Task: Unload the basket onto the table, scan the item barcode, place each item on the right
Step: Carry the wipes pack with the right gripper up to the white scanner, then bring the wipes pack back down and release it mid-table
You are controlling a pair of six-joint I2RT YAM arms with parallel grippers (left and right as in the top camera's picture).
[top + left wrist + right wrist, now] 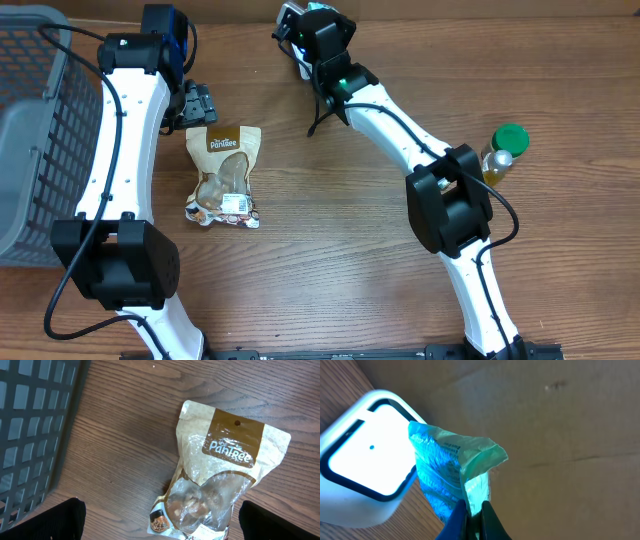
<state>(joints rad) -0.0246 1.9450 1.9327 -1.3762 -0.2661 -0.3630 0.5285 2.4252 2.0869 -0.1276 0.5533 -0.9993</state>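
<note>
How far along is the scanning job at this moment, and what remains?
Done: the right end effector is shut on a green packet. In hand: the packet is held at the white scanner. Left: the snack pouch lies below the open left end effector; the green-capped bottle is untouched.

pouch (224, 172): tan — brown label | packet (445, 472): teal | scanner (362, 467): white — black rim | basket (30, 130): grey grid | bottle cap (511, 137): green

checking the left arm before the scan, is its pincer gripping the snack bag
No, the left pincer stands open above the snack bag, which lies flat on the table.
</note>
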